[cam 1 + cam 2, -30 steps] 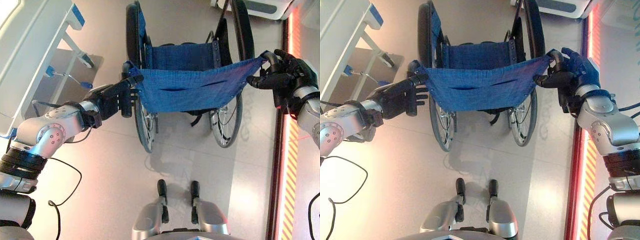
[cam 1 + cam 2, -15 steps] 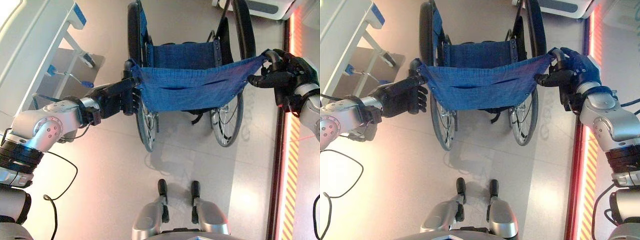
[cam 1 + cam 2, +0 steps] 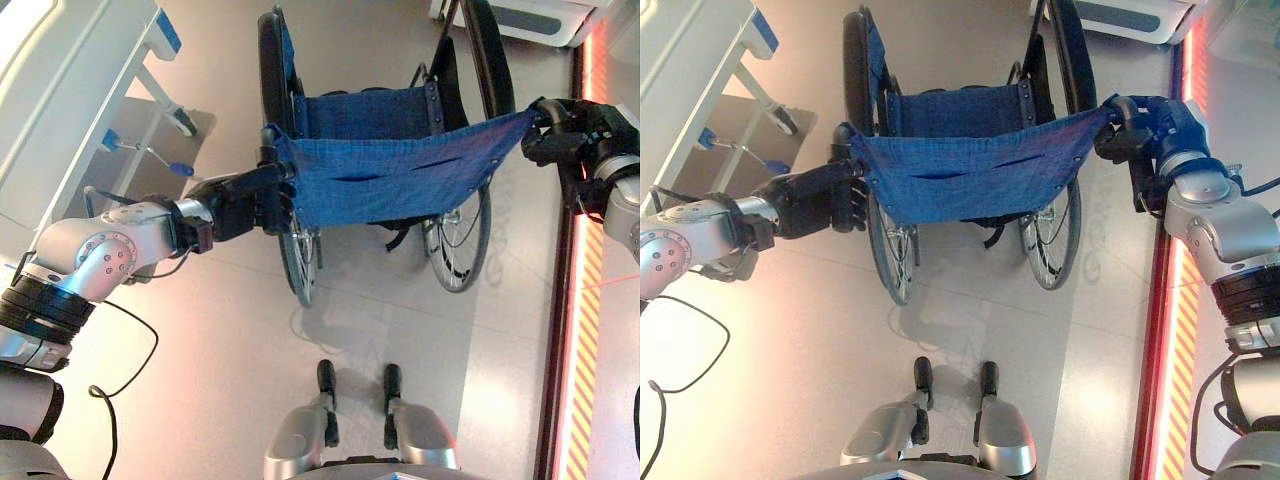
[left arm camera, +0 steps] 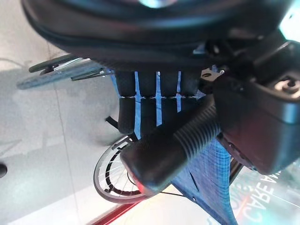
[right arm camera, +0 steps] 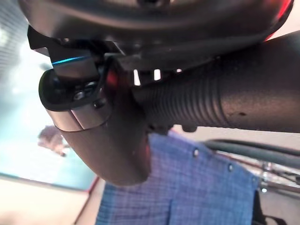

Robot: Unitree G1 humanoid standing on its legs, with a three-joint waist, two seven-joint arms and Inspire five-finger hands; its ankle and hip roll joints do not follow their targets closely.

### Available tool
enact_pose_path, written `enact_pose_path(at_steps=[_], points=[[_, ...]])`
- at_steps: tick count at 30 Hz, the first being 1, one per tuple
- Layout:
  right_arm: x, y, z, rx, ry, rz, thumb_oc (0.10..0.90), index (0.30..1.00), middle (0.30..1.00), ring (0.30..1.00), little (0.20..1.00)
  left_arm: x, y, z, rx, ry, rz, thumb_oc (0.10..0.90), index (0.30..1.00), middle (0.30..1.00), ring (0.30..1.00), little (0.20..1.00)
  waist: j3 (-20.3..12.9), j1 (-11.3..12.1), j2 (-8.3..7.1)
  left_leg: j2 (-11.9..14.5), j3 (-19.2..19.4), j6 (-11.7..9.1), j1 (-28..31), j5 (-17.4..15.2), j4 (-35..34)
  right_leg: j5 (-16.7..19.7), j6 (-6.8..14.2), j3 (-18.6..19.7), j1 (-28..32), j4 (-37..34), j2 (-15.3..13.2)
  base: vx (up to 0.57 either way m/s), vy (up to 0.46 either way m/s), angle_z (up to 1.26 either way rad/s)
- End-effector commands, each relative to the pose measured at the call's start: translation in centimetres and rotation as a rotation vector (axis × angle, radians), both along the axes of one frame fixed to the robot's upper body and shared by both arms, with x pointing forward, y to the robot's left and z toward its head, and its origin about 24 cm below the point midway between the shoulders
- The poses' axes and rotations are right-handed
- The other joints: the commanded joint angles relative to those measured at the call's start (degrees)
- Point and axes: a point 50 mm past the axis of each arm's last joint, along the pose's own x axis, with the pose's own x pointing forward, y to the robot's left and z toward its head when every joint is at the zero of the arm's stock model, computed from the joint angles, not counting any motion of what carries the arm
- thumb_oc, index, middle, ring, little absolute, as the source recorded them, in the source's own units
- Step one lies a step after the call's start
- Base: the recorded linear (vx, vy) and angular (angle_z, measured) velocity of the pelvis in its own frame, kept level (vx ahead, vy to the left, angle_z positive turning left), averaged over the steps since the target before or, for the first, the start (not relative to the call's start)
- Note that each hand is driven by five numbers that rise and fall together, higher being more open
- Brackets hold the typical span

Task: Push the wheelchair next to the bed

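Both hands are on the wheelchair (image 3: 385, 150), so the step in hand reads as finishing the grip, right hand still closing. Going left to right: the bed (image 3: 70, 90) runs along the far left edge, pale frame with blue fittings, its leg and foot standing on the floor near the chair's left wheel but not touching it. Left hand (image 3: 245, 200) is closed round the left push handle (image 4: 168, 150); the left wrist view shows the fingers (image 4: 154, 101) wrapped over the ribbed grip with the rounded handle end sticking out past them. Blue backrest cloth (image 3: 975, 170) is slung between the two handles, seat and big wheels beyond it. Right hand (image 3: 1145, 130) is closing round the right push handle (image 5: 220, 101), ribbed grip against the palm in the right wrist view. Chair stands on the floor directly ahead, close to the bed yet with a gap between. Judgement: next move calls for an even forward push, biased leftward to close that gap without clipping the bed leg. Hard to make out: footrests and front castors are hidden under the seat; the bed is cut off at the frame edge, so its full length is unknown. A red-lit strip (image 3: 585, 300) runs along the floor on the right.
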Motion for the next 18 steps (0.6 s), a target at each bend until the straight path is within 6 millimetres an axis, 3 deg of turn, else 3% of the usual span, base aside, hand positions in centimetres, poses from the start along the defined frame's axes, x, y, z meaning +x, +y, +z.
enact_pose_path(at_steps=[1,12,18], points=[[0.7,4.7,0.6,0.007,-0.015,0.254,0.400,0.300,0.300,0.300,0.300,0.8,-1.7,3.1,-0.060,-0.136,-0.054,0.400,0.300,0.300,0.300,0.300,-2.51,1.35,-0.20,-0.82,0.34,-2.03,-1.50,-0.78,2.87,2.83,0.71,2.03,-3.79,4.10,-0.86,0.01,-0.031,0.00],[0.7,4.4,0.7,0.016,-0.011,0.238,0.400,0.300,0.300,0.300,0.300,1.0,-1.6,3.3,-0.090,-0.138,-0.015,0.400,0.300,0.300,0.300,0.300,-2.69,1.29,-0.64,0.10,0.01,-2.13,-1.04,-0.93,3.60,1.31,-0.12,1.75,-3.45,5.78,0.72,0.02,-0.072,0.01],[0.3,4.2,-0.4,0.036,0.022,0.240,0.400,0.300,0.300,0.300,0.300,0.8,-0.7,2.7,-0.134,-0.113,0.073,0.400,0.300,0.300,0.300,0.300,-3.35,1.71,-2.35,2.08,-0.76,-3.03,-1.50,-2.14,9.42,0.20,-1.48,0.58,-2.35,6.99,2.30,0.08,-0.190,0.05]])
